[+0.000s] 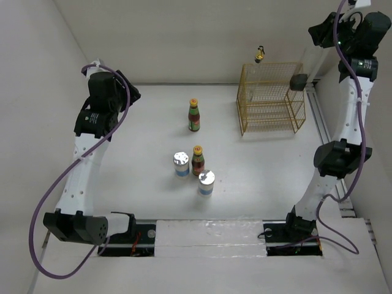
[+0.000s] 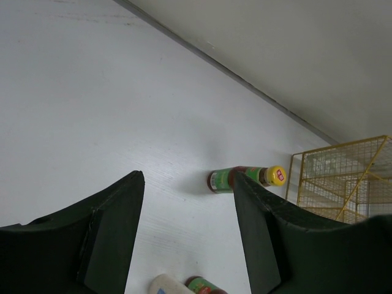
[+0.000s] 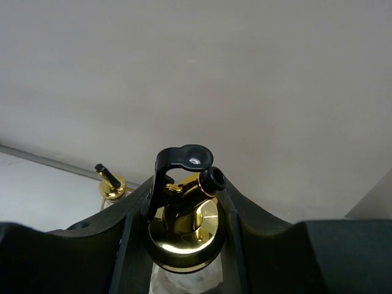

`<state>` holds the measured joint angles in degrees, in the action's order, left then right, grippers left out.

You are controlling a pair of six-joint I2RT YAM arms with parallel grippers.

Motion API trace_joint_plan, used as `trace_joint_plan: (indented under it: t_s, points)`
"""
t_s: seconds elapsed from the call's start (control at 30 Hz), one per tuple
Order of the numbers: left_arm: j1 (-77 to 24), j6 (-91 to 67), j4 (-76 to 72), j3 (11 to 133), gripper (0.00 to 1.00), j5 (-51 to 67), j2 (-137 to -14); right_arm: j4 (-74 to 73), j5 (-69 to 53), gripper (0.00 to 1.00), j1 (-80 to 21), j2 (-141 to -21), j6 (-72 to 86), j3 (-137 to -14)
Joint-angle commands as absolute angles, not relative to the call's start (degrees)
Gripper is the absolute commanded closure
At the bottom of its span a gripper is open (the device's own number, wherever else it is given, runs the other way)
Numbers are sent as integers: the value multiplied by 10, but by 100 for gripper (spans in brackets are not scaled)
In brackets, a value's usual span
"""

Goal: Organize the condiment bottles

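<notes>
My right gripper (image 1: 315, 27) is shut on a clear glass bottle with a gold pourer top (image 3: 184, 233), at the yellow wire rack's (image 1: 272, 98) far right top corner. The second glass bottle (image 1: 260, 56) stands at the rack's far left corner, and its gold top also shows in the right wrist view (image 3: 111, 184). Two red-brown sauce bottles (image 1: 194, 115) (image 1: 198, 160) and two white silver-lidded jars (image 1: 181, 164) (image 1: 206, 182) stand upright mid-table. My left gripper (image 1: 130, 95) is open and empty, held above the table's far left. In its wrist view (image 2: 187, 177) the far sauce bottle (image 2: 229, 179) lies ahead.
The back wall runs close behind the rack. A metal rail (image 1: 324, 122) lies along the table's right side by the right arm. In the left wrist view the rack (image 2: 343, 180) is at the right, and a jar (image 2: 166, 286) and sauce bottle (image 2: 205, 286) are at the bottom edge.
</notes>
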<state>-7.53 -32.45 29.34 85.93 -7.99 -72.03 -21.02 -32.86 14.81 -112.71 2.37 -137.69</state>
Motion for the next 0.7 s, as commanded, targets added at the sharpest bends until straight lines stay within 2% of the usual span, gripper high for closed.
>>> trace_joint_plan:
  t_s: [0.0,0.67]
  points:
    - [-77,-329,277,857,45,-69,-722,-135,-352,100,146,-1131,40,-1437]
    - [-77,-329,277,862,45,-63,-744,4,-300,100,120,-1216,110,-1497]
